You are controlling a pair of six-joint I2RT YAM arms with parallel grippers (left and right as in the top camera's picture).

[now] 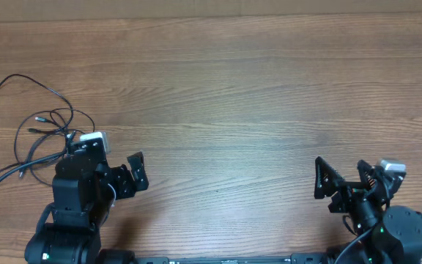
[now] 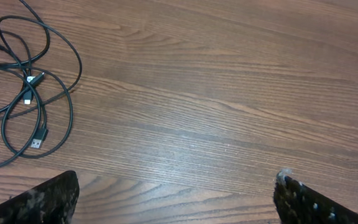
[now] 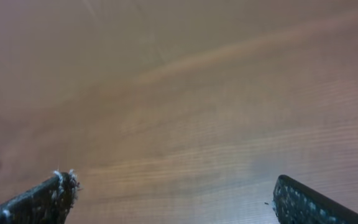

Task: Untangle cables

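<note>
Wood-grain table (image 1: pixel 255 73) nearly fills every view; a pale strip beyond it shows at the top of the overhead.

Left claw (image 2: pixel 178 186): jaws spread wide, nothing betw. them, only bare wood under the gap. It sits raised near the front edge and is aimed away from the work, so the cables (image 2: pixel 33 81) lie well to its upper left in the wrist view, apart from both fingers.

Right claw (image 3: pixel 174 183): also spread wide and empty, moving at the opposite front corner. Its wrist view is blurred; a dark sliver at the left margin can't be identified.

Cables: loose overlapping loops at the far left of the table, approx. level w/ the left arm (image 1: pixel 79 187) and beyond it. Strands cross at several pts; a silver-tipped plug (image 2: pixel 31 81) lies at the centre of the crossings, and a flat USB-type plug (image 2: pixel 38 140) lies free at the lower loop. One strand runs off the left edge.

We judge the task not yet begun: no strand is gripped. The free plug ends look like the easiest first holds, since they are stiff.

Obstructions: none betw. left claw and tangle. In the overhead, the left arm's body hides the tangle's near edge. We judge the right claw too far off to help w/o crossing the table.
</note>
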